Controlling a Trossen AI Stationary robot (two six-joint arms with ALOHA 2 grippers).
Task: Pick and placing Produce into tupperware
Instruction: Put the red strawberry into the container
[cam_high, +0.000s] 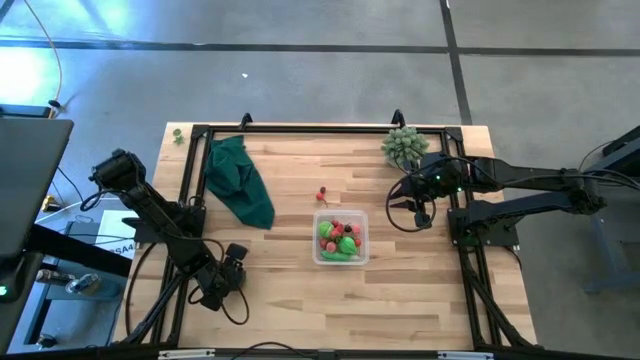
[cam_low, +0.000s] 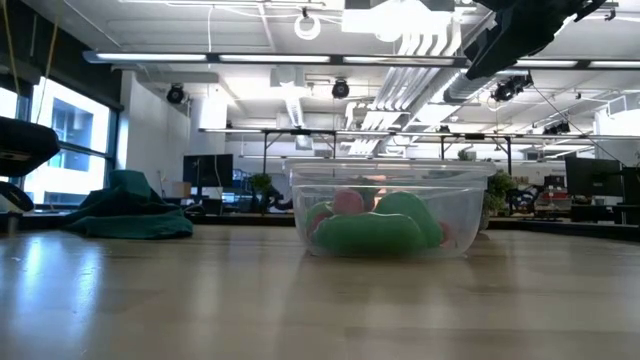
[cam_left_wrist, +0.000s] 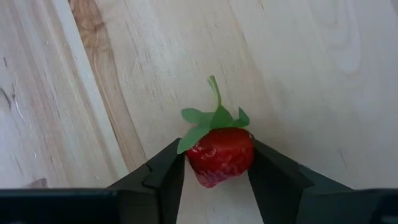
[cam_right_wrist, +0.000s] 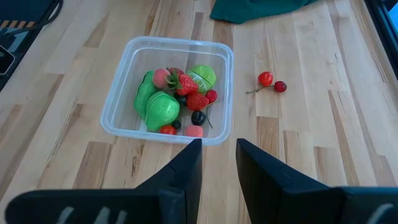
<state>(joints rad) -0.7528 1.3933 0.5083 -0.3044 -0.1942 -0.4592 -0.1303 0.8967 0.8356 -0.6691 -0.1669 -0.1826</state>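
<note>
**Strawberry between left fingers, tub part-filled**

While the right arm waits, its gripper hangs above the bench beside the tupperware, fingers a narrow gap apart and holding nothing. The left gripper sits low over the bench, well apart from the tupperware on the side nearer the dark green cloth. Its fingers flank a red strawberry with green leaves and stem; both touch the berry's sides. Whether it is lifted off the wood, cannot tell. The tupperware stands mid-bench, holding bright green pieces, red strawberries and small dark and pink berries. A pair of red cherries lies on the wood just beside the tupperware, toward the cloth. Pale green spiky plant well apart from the tupperware, at the bench's edge.
</note>
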